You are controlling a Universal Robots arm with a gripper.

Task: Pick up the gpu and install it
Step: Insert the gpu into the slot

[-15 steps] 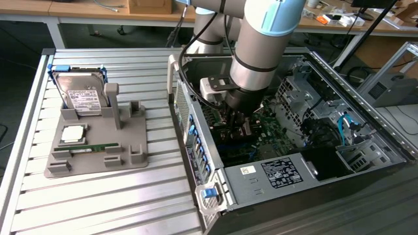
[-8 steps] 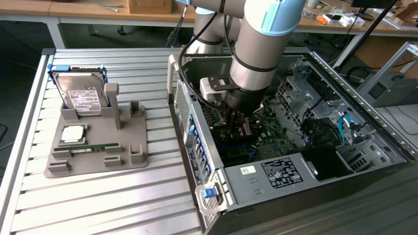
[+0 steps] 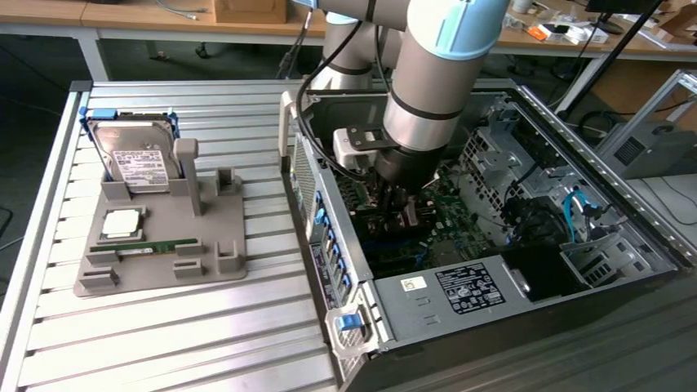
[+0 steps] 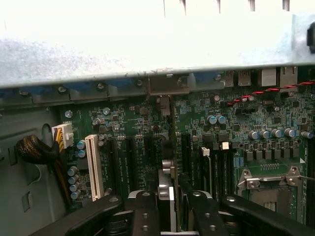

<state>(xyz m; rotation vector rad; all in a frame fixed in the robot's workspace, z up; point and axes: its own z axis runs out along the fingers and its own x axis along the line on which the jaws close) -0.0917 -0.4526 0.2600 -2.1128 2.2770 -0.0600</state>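
Silvery-edged, the dark gpu (image 4: 167, 189) is sitting pinched in the pincer (image 4: 172, 211) inside the computer case (image 3: 305, 163), over the motherboard (image 4: 133, 142) slots; pickup is looking done; seating, seemingly, is remaining undone.

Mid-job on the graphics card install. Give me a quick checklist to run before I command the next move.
1. Graphics card gripped in end effector: ok, it stands on edge between the fingers.
2. End effector inside computer case, above motherboard: ok.
3. Card running parallel to the black slots: ok.
4. Card over the intended slot: cannot tell which slot lies beneath it.
5. Card seated in a slot: cannot tell.
6. Cable bundle apart from the card: ok.
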